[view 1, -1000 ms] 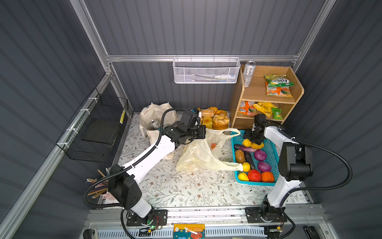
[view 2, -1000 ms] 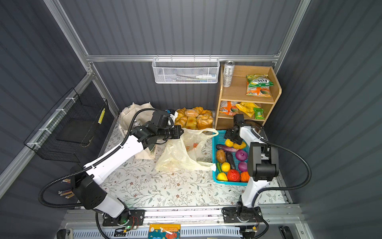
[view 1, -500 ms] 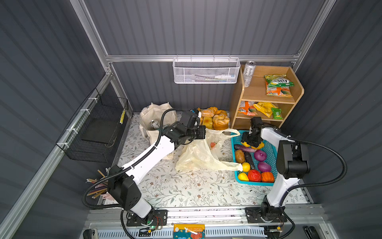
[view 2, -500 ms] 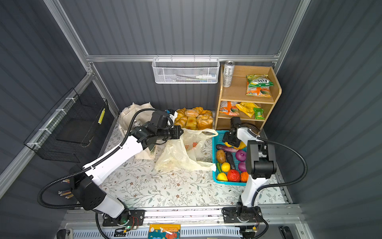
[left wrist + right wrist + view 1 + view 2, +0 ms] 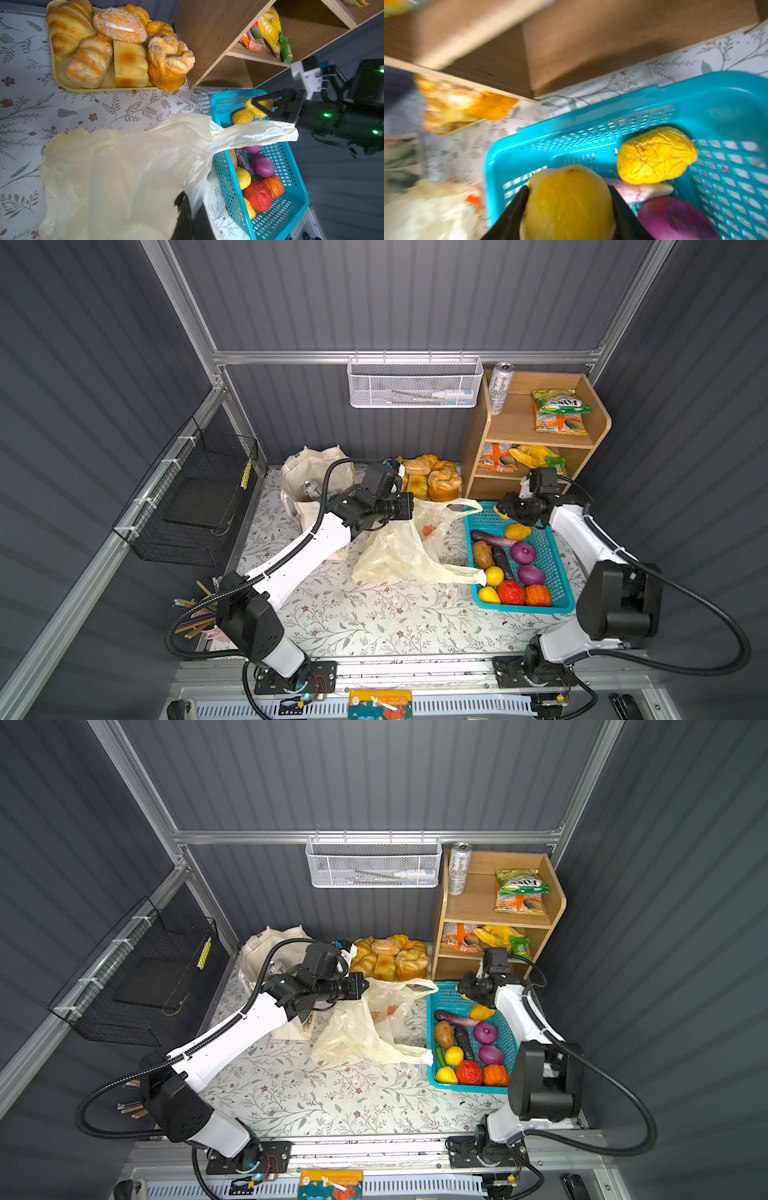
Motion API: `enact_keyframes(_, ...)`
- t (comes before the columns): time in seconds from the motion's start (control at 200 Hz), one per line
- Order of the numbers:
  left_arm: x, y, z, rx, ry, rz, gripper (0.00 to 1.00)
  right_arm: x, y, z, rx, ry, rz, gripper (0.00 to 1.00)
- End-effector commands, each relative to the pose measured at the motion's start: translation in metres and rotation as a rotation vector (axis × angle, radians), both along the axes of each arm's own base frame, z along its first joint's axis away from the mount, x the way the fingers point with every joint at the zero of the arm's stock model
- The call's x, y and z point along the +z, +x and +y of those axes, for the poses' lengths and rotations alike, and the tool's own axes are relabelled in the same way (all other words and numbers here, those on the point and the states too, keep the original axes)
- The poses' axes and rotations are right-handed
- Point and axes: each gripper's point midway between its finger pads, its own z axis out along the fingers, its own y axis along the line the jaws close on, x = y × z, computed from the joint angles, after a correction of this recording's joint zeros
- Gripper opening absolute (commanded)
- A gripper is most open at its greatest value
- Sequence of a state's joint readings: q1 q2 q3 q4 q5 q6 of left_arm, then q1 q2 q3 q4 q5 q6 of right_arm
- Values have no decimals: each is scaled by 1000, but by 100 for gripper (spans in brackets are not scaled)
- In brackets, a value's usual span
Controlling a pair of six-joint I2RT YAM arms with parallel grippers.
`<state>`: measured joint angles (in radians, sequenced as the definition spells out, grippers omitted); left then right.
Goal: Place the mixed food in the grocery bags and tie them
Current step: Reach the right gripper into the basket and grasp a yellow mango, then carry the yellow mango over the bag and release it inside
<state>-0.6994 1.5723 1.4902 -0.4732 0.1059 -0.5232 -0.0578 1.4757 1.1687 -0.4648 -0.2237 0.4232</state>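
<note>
The mixed food (image 5: 523,551) is mostly unpacked, so I judge we are early in the job. My right gripper (image 5: 568,190) is clamped across a yellow lemon (image 5: 566,207), holding it over the far end of the turquoise basket (image 5: 557,608), where the other produce lies. My left gripper (image 5: 409,506) is closed. I believe it pinches the rim of the plastic bag (image 5: 399,556), though the film hides the fingertips. That bag sprawls just beside the basket, one handle reaching across its rim. The canvas tote (image 5: 309,462) stands beyond the bag, well apart from the basket. The bread (image 5: 428,481) sits off the basket's far corner, and the can (image 5: 500,387) and snack packets (image 5: 559,406) are on the shelf (image 5: 598,427) behind it. All of that needs bagging, and neither bag is tied.
</note>
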Motion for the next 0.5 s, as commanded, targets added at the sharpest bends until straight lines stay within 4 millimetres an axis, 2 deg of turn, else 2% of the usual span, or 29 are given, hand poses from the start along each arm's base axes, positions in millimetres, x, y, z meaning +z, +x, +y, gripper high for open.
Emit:
enact_keyframes(0.0, 8, -4, 3, -16, -13, -23, 0, 50, -27, 45, 169, 205, -138, 37)
enact_keyframes(0.08, 8, -5, 2, -20, -14, -23, 0, 77, -57, 66, 255, 288, -179, 37)
enact_keyframes(0.16, 9, -5, 2, -24, -16, -24, 0, 99, -89, 87, 326, 284, -223, 38)
enact_keyframes(0.27, 8, -5, 1, -27, -13, -25, 0, 109, -119, 125, 421, 275, -217, 39)
enact_keyframes(0.39, 6, -4, -1, -32, -14, -24, 0, 103, -125, 162, 483, 308, -200, 39)
enact_keyframes(0.475, 7, -3, -3, -37, -19, -22, 0, 91, -116, 185, 511, 322, -180, 39)
enact_keyframes(0.495, 7, -3, -3, -38, -20, -21, 0, 79, -109, 192, 514, 318, -153, 39)
